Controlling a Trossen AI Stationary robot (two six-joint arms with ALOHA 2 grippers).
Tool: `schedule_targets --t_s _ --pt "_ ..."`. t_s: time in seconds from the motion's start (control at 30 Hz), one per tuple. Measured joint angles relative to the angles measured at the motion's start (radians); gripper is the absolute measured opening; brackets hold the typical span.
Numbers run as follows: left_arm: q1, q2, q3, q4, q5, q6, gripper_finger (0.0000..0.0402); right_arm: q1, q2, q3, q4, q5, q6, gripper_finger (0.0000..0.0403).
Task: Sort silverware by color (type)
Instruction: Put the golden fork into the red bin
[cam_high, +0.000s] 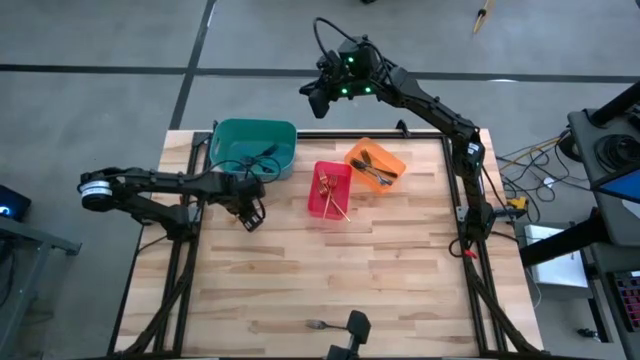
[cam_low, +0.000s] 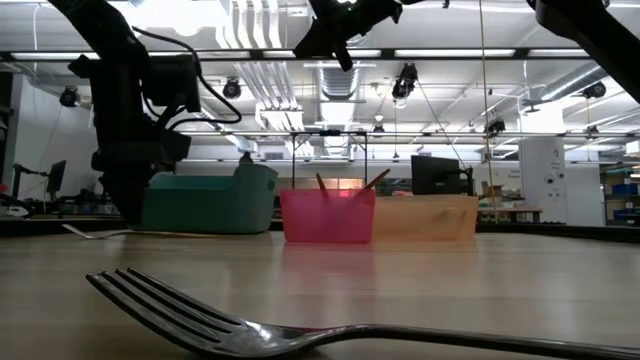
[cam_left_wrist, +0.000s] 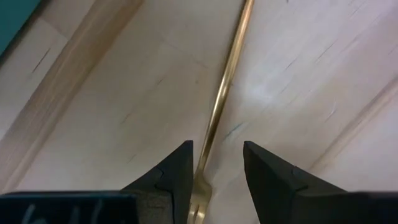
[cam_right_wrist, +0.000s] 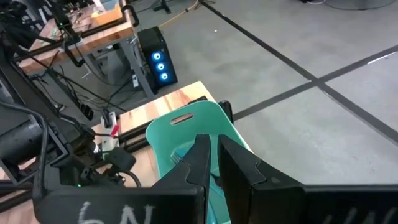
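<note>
Silver and close to the low camera, a fork (cam_low: 300, 335) lies on the wooden table (cam_high: 400, 270) at its near edge, tines pointing left in the low view; from above it shows as a small fork just left of the dark camera mount (cam_high: 356, 325) at the table's front edge, well apart from everything else. Farther in, toward the left side of the table, the left gripper (cam_high: 251, 214) is down at the tabletop just in front of the teal bin (cam_high: 254, 143). Its wrist view shows the two dark fingers (cam_left_wrist: 176, 174) parted with a gap between them, and a gold fork (cam_left_wrist: 224, 93) lying flat on the wood, its handle running away from the gripper and its near end sitting in the gap between the fingertips; I cannot tell whether the fingers touch it, and it is not lifted. Beyond that, three bins stand in a row across the back of the table: the teal bin holds dark-handled pieces, the red bin (cam_high: 330, 189) holds gold pieces, and the orange bin (cam_high: 376, 163) holds dark and silver ones. Farthest back, the right gripper (cam_high: 318, 97) hangs raised past the table's far edge, its fingers (cam_right_wrist: 205, 163) pressed nearly together and holding nothing.
</note>
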Motion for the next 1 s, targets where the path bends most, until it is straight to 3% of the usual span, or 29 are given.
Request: schedule_targets --t_s 0.43,0.73,1.0 --pt "0.000 0.002 -0.060 0.121 0.011 -0.029 0.0120 0.000 0.000 0.000 0.000 0.000 -0.070 0.0022" --pt "-0.045 0.002 -0.050 0.132 0.221 -0.028 0.0120 -0.001 0.000 0.000 0.001 0.000 -0.158 0.0022" --pt "-0.185 0.002 -0.013 0.137 0.272 -0.057 0.0115 -0.001 0.002 0.000 -0.001 0.000 -0.158 0.0022"
